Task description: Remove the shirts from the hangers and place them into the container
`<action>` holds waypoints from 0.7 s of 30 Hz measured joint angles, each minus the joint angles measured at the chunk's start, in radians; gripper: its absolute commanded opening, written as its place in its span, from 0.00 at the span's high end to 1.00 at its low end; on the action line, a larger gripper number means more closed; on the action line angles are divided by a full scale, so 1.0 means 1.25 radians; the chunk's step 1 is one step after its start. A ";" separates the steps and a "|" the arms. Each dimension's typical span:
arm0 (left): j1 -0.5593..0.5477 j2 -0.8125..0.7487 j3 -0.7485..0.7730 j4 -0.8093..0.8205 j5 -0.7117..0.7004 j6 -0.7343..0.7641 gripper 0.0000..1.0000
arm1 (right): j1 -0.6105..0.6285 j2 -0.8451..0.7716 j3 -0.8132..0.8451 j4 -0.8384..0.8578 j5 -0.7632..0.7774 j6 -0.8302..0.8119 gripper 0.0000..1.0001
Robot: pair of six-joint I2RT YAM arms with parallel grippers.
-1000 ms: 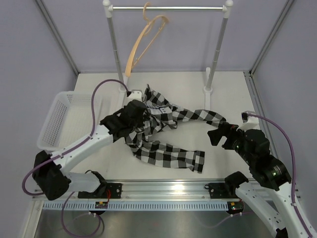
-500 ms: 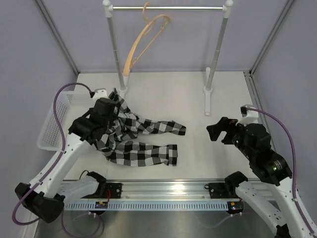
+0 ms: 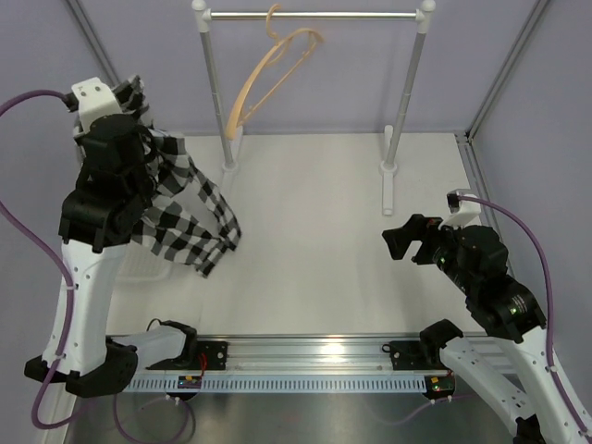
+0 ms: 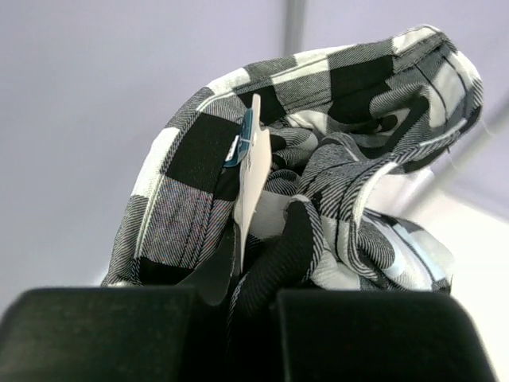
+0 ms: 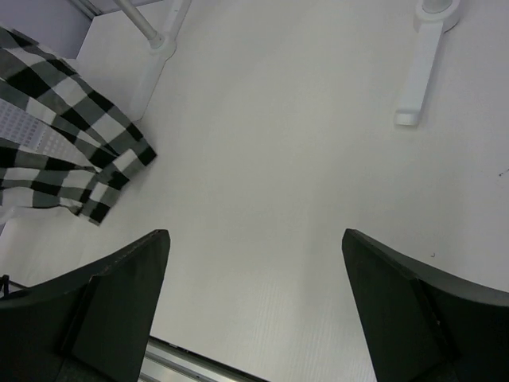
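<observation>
While my left end effector (image 3: 125,92) pinches the shirt (image 3: 180,208) aloft, I judge this the carry-to-basket step.
Cloth dangles below it over the basket (image 5: 28,127); right end effector (image 3: 407,239) spread, empty. Next: lower, release.

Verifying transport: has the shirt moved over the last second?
Yes. The shirt moved left: it lay on the table right of the rail's left post, and now hangs from the left gripper, mostly left of that post.
</observation>
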 measured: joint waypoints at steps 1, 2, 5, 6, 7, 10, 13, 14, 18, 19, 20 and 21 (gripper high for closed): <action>0.014 0.009 0.023 0.019 -0.016 0.028 1.00 | 0.000 0.000 0.000 0.002 -0.002 0.000 0.00; 0.030 0.022 0.049 0.040 -0.031 0.061 1.00 | 0.000 0.001 0.000 0.002 -0.005 0.000 0.00; 0.070 0.052 0.103 0.123 -0.071 0.153 1.00 | 0.000 0.009 0.000 0.003 -0.018 0.000 0.01; 0.077 0.057 0.110 0.155 -0.081 0.184 1.00 | 0.000 0.013 0.000 0.003 -0.020 0.000 0.01; 0.080 0.060 0.114 0.208 -0.093 0.227 1.00 | 0.000 0.018 0.000 0.003 -0.023 0.000 0.01; 0.081 0.066 0.114 0.359 -0.118 0.349 1.00 | 0.000 0.032 0.000 0.008 -0.041 0.000 0.01; 0.088 0.081 0.114 0.554 -0.143 0.501 1.00 | 0.000 0.048 -0.001 0.021 -0.052 0.001 0.00; 0.092 0.087 0.114 0.612 -0.147 0.543 1.00 | 0.000 0.053 -0.001 0.026 -0.058 0.001 0.01; 0.132 0.096 0.088 0.797 -0.157 0.674 1.00 | 0.000 0.073 -0.001 0.037 -0.066 0.001 0.01; 0.148 0.092 0.066 0.822 -0.158 0.690 1.00 | 0.000 0.078 -0.001 0.038 -0.068 0.001 0.01; 0.161 0.090 0.048 0.842 -0.158 0.703 1.00 | 0.000 0.083 -0.001 0.040 -0.070 0.001 0.01; 0.176 0.086 0.023 0.862 -0.158 0.707 1.00 | 0.000 0.088 -0.001 0.040 -0.071 0.001 0.01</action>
